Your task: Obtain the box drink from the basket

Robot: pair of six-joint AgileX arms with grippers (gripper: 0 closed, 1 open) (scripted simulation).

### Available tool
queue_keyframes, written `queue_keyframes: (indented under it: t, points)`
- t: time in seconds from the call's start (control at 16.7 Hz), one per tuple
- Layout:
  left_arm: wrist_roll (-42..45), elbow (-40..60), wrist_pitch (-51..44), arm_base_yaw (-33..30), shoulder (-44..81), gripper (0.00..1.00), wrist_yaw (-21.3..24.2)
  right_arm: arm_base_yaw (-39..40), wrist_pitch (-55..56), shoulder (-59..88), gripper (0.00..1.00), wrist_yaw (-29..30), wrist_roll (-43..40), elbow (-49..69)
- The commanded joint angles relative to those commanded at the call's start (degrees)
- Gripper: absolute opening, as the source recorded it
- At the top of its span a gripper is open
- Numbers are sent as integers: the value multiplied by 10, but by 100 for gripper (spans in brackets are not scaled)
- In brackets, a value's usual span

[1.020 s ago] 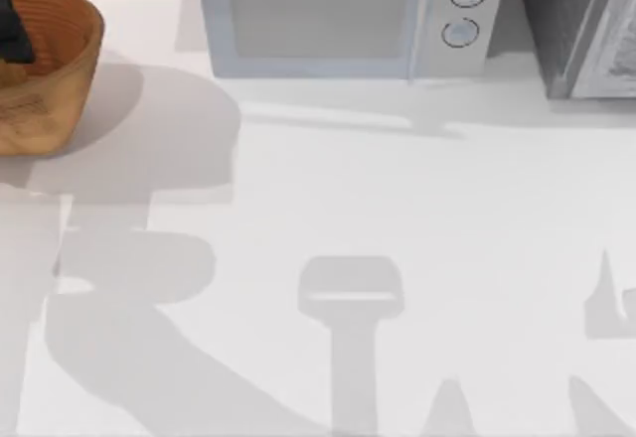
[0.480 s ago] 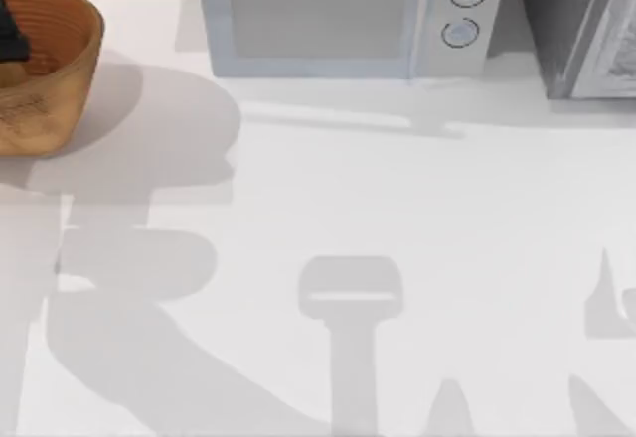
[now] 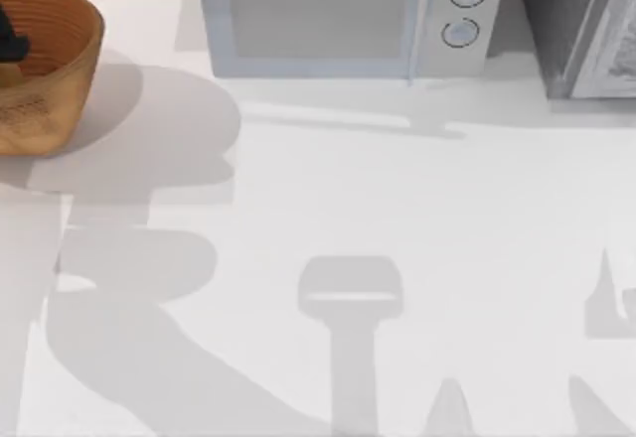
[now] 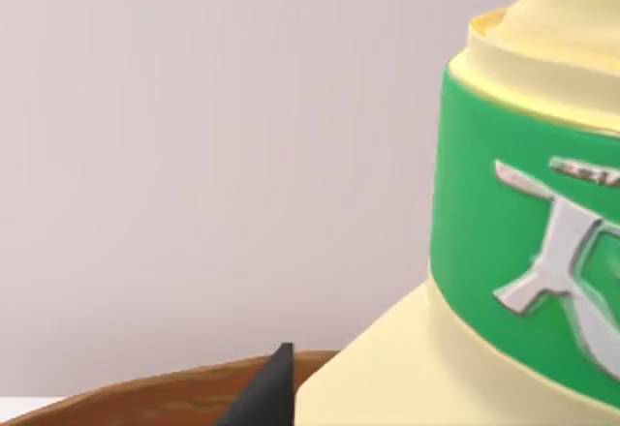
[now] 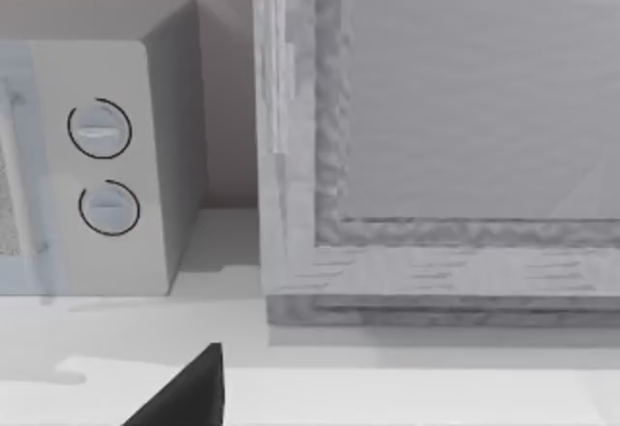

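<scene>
Left wrist view puts the pale-yellow box drink with its green band and silver lettering (image 4: pixel 528 242) right up against the camera, standing above the rim of the round orange-brown woven basket (image 4: pixel 174 399), with one dark fingertip (image 4: pixel 266 392) beside its shoulder. Whether the left gripper's jaws grip the drink or stand apart from it, I cannot tell. From above, the basket (image 3: pixel 60 70) sits at the table's far left corner, the left gripper (image 3: pixel 10 42) a dark shape inside it. The white microwave with two round dials (image 3: pixel 343 20) stands at the back of the white table (image 3: pixel 397 218), a grey cabinet (image 3: pixel 581 30) at its right. Right wrist view faces both, a dark fingertip (image 5: pixel 189 392) low in the frame; its jaws' state I cannot tell.
</scene>
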Motion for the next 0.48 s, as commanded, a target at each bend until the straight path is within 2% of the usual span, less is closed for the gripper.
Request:
queue_keyframes:
  t: [0.06, 0.12, 0.48]
  points:
    - [0, 0, 0, 0, 0, 2, 0, 0, 0, 0, 100, 0, 0, 0]
    - [0, 0, 0, 0, 0, 0, 0, 0, 0, 0, 100, 0, 0, 0]
    - [0, 0, 0, 0, 0, 0, 0, 0, 0, 0, 100, 0, 0, 0]
